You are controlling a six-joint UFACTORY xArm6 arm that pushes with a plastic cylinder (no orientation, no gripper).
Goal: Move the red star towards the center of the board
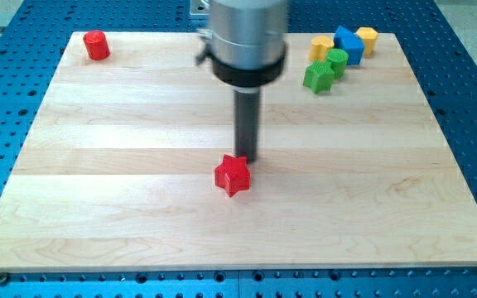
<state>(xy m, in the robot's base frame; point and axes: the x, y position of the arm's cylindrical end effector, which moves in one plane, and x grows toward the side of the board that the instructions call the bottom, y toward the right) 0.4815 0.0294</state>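
Red star-shaped block [232, 175] lies near the wooden board's [98, 199] centre; my tip [247, 160], a fingerless rod, touches its upper-right edge, placed to push it.

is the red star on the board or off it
On the board. The red star lies flat on the wooden board, near its middle, with my tip just above it in the view, touching or nearly so.

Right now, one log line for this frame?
my tip: touching red star, its upper right | star: near board centre | other blocks: far corners
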